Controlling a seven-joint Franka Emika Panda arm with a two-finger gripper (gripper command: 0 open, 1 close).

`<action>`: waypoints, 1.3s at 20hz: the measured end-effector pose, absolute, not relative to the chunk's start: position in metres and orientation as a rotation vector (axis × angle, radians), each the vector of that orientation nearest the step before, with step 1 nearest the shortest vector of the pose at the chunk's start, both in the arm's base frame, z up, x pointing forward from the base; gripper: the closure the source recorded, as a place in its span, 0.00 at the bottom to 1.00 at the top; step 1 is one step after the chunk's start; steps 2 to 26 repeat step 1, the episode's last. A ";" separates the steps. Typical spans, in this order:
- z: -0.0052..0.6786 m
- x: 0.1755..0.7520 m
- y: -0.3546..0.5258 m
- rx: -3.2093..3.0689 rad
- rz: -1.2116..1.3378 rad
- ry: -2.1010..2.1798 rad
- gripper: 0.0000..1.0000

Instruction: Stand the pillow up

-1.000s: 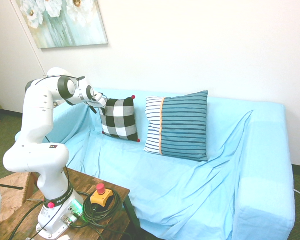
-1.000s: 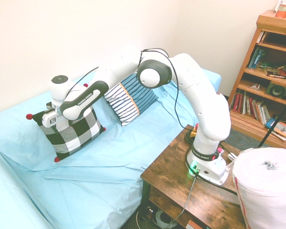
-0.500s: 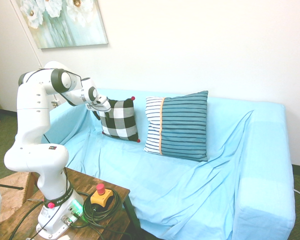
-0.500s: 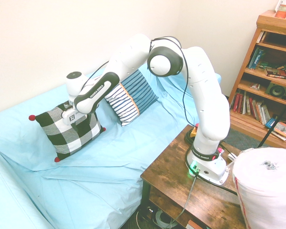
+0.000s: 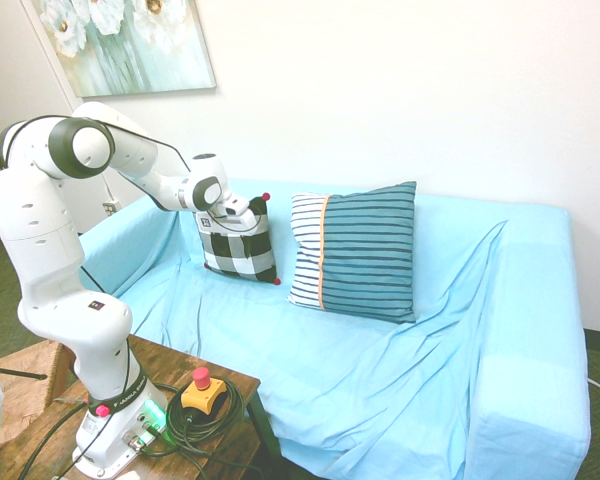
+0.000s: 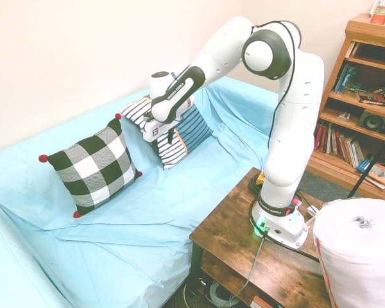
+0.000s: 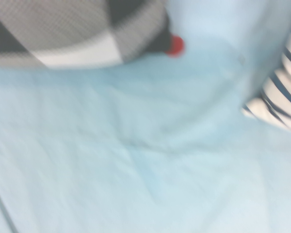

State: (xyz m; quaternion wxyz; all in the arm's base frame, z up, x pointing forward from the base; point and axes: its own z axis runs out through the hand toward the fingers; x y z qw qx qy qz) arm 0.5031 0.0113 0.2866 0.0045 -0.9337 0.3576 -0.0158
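Apparently Upright: Checked Cushion Leans on the Sofa Back

The small square black-and-white checked cushion with red pom-poms [image 6: 96, 168] is propped on the seat of the sofa draped in light-blue cloth [image 5: 380, 400], tilted back against its backrest. That lean lets the backrest bear some weight, I judge, so it needs no grip from me. Its lower edge on the seat should act as a foot; slack cloth could let it slide.

My jaws are clear of it, over towards the larger teal-and-white striped pillow with an orange stripe [image 5: 370, 250], which also leans back. They are wide apart.

I take the standing-up as essentially done. Backing off with room to spare makes sense, since a brush against either pillow could tip it.
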 end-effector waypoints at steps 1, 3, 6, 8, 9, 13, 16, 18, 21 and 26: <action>0.284 0.487 -0.006 -2.924 -0.042 1.114 0.00; 0.284 0.487 -0.006 -2.924 -0.042 1.114 0.00; 0.284 0.487 -0.006 -2.924 -0.042 1.114 0.00; 0.284 0.487 -0.006 -2.924 -0.042 1.114 0.00; 0.284 0.487 -0.006 -2.924 -0.042 1.114 0.00; 0.284 0.487 -0.006 -2.924 -0.042 1.114 0.00; 0.284 0.487 -0.006 -2.924 -0.042 1.114 0.00; 0.284 0.487 -0.006 -2.924 -0.042 1.114 0.00; 0.284 0.487 -0.006 -2.924 -0.042 1.114 0.00; 0.284 0.487 -0.006 -2.924 -0.042 1.114 0.00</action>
